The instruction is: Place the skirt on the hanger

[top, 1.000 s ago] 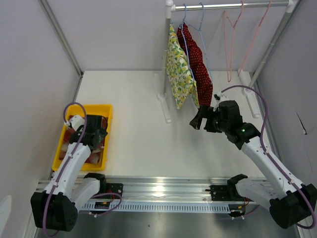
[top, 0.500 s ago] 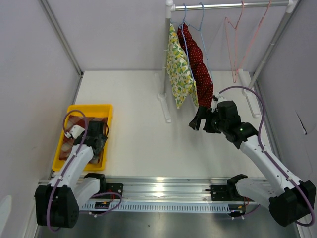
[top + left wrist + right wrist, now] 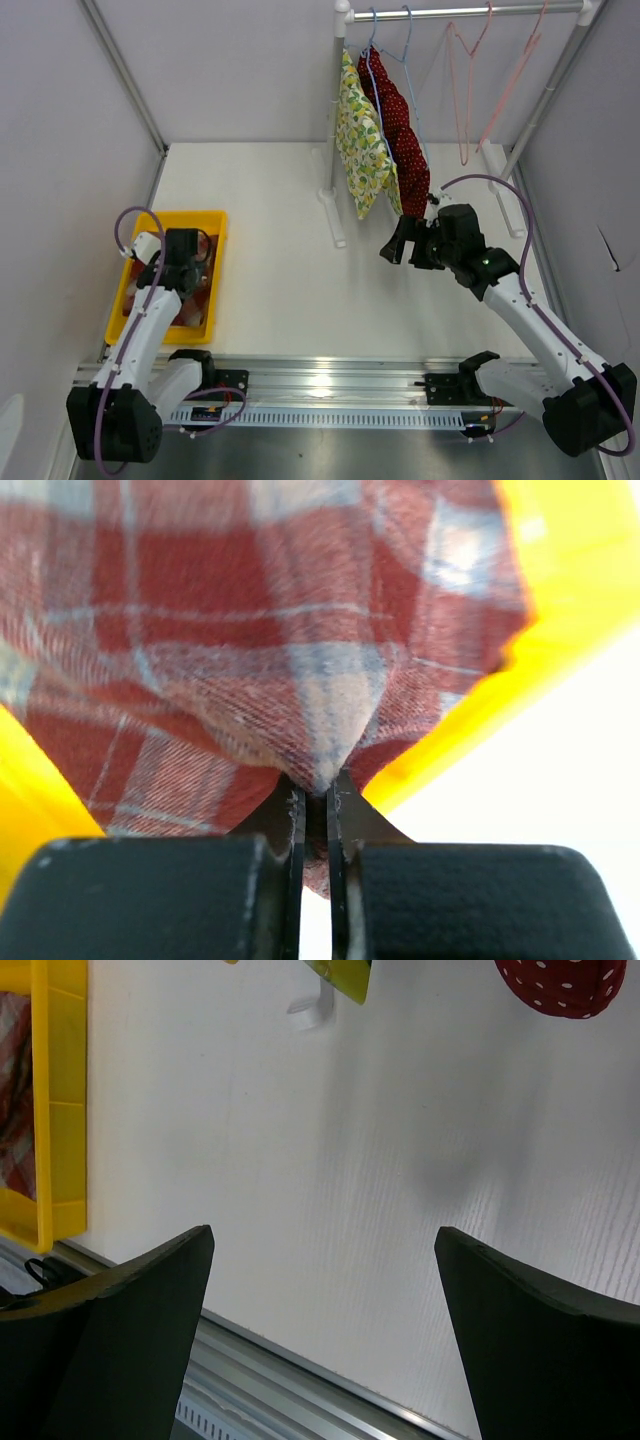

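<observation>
A red plaid skirt (image 3: 250, 660) lies bunched in the yellow bin (image 3: 217, 262) at the left of the table. My left gripper (image 3: 316, 790) is down in the bin (image 3: 560, 620), its jaws shut on a pinched fold of the skirt. In the top view the left gripper (image 3: 184, 262) sits over the cloth (image 3: 190, 303). An empty pink hanger (image 3: 462, 100) hangs from the rail (image 3: 470, 12) at the back right. My right gripper (image 3: 396, 240) hovers open over the bare table with nothing between its fingers (image 3: 160, 1290).
On blue hangers at the rail's left end hang a yellow lemon-print garment (image 3: 357, 140) and a red polka-dot garment (image 3: 402, 140). The rack's white post (image 3: 337, 120) and foot stand mid-table. A metal rail (image 3: 320, 385) runs along the near edge.
My left gripper has shifted within the bin and gone from open to shut on the plaid skirt. The right arm has barely moved.
</observation>
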Motion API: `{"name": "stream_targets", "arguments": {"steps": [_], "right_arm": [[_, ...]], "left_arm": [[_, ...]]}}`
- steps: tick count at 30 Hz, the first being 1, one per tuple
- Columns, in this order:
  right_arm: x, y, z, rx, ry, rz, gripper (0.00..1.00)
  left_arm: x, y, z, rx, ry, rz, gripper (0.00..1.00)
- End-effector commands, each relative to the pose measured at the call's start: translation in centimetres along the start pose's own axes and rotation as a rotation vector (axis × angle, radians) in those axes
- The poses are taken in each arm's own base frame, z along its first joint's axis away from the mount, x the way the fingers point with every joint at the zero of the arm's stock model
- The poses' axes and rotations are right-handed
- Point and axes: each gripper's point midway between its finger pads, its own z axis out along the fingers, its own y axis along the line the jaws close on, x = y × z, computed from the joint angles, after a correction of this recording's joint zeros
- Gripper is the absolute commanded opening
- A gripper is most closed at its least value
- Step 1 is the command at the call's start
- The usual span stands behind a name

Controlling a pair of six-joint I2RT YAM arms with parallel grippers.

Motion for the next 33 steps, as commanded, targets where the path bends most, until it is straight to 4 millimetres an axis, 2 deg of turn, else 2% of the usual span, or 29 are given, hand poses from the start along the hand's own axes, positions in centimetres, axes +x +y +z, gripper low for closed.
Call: {"name": "stream_targets", "arguments": {"steps": [1, 3, 6, 7, 9, 10, 12, 13, 15, 16, 18, 19, 20, 25, 30, 31, 33], "right_arm": [[-0.8, 0.9, 0.1, -0.038, -0.029, -0.010, 0.99], [-0.9, 1.0, 0.2, -0.042, -0.029, -0.007, 0.99], [-1.0, 1.1, 0.3, -0.047, -0.026, -0.008, 0.99], [-1.0, 1.2, 0.3, -0.048, -0.027, -0.007, 0.99], [-1.2, 1.1, 0.4, -0.044, -0.028, -0.007, 1.00], [-1.3, 1.3, 0.4, -0.048, -0.031, -0.013, 0.99], [-1.6, 1.3, 0.4, -0.046, -0.037, -0.015, 0.99], [-2.0, 1.5, 0.3, -0.049, -0.044, -0.017, 0.99], [-2.3, 1.7, 0.3, -0.054, -0.052, -0.022, 0.99], [-2.4, 1.8, 0.2, -0.056, -0.052, -0.025, 0.99], [-3.1, 2.3, -0.1, -0.069, -0.069, -0.030, 0.99], [-3.4, 2.5, -0.2, -0.077, -0.080, -0.032, 0.99], [-3.7, 2.8, -0.4, -0.083, -0.089, -0.033, 0.99], [-5.1, 3.8, -1.0, -0.108, -0.125, -0.034, 1.00], [-5.2, 4.1, -0.7, -0.125, -0.130, -0.013, 1.00], [-5.3, 4.2, -0.5, -0.132, -0.131, -0.008, 0.99], [-4.6, 4.3, 0.0, -0.149, -0.118, -0.006, 1.00]], "left_arm": [[-4.8, -2.7, -3.4, 0.112, -0.104, 0.021, 0.00], [-6.7, -3.9, -5.3, 0.179, -0.142, 0.012, 0.00], [-8.3, -5.1, -7.4, 0.258, -0.174, 0.035, 0.00], [-9.4, -6.1, -8.7, 0.306, -0.196, 0.056, 0.00], [-9.4, -7.7, -9.8, 0.395, -0.176, 0.093, 0.00], [-10.4, -9.4, -11.3, 0.477, -0.203, 0.122, 0.00], [-10.1, -11.1, -12.7, 0.573, -0.178, 0.178, 0.00], [-10.8, -12.6, -14.4, 0.647, -0.199, 0.192, 0.00], [-10.5, -14.5, -16.5, 0.739, -0.195, 0.255, 0.00], [-10.2, -15.1, -17.0, 0.761, -0.190, 0.284, 0.00], [-10.7, -16.6, -19.3, 0.823, -0.214, 0.337, 0.00], [-9.6, -17.4, -20.3, 0.866, -0.196, 0.379, 0.00], [-9.8, -18.4, -21.6, 0.899, -0.200, 0.395, 0.00], [-6.4, -20.9, -24.7, 1.045, -0.120, 0.506, 0.00], [0.4, -21.9, -26.7, 1.198, 0.059, 0.622, 0.00], [2.7, -21.2, -25.2, 1.178, 0.116, 0.652, 0.00], [5.6, -21.1, -26.4, 1.250, 0.192, 0.656, 0.00]]}}
